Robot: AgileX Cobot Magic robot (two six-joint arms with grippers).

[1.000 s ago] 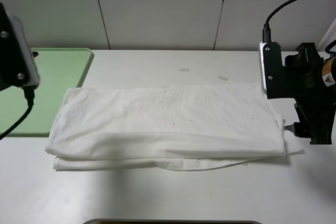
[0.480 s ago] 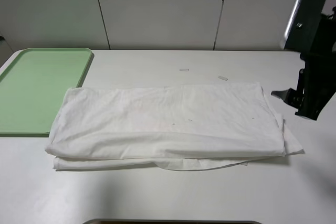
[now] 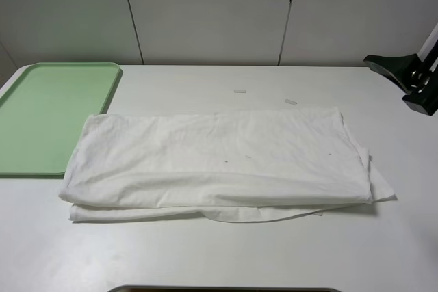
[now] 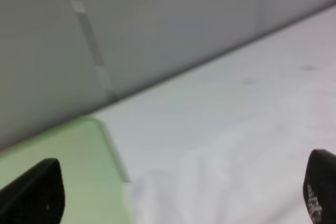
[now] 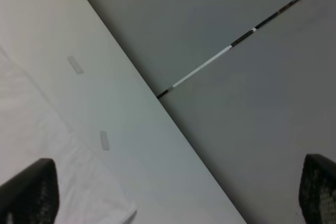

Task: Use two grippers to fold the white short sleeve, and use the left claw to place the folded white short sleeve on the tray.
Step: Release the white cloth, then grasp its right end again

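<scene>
The white short sleeve (image 3: 219, 162) lies folded into a long wrinkled band across the middle of the table, with nothing touching it. Its left end rests just beside the pale green tray (image 3: 48, 111), which holds nothing. My right gripper (image 3: 405, 84) hangs open at the far right edge, raised above the table and clear of the shirt's right end. In the right wrist view its jaws (image 5: 173, 190) stand wide apart over a corner of the shirt (image 5: 47, 145). My left gripper (image 4: 178, 192) is open too, above the blurred shirt (image 4: 220, 182) and tray (image 4: 58, 156); the exterior view does not show it.
Two small white tape strips (image 3: 239, 91) (image 3: 291, 102) lie on the table behind the shirt. A dark object's edge (image 3: 226, 289) shows at the table's front. Grey wall panels (image 3: 205, 11) stand behind the table.
The left arm has moved off the left side of the exterior view. The right arm has lifted away from the shirt's right end and drawn back to the upper right edge.
</scene>
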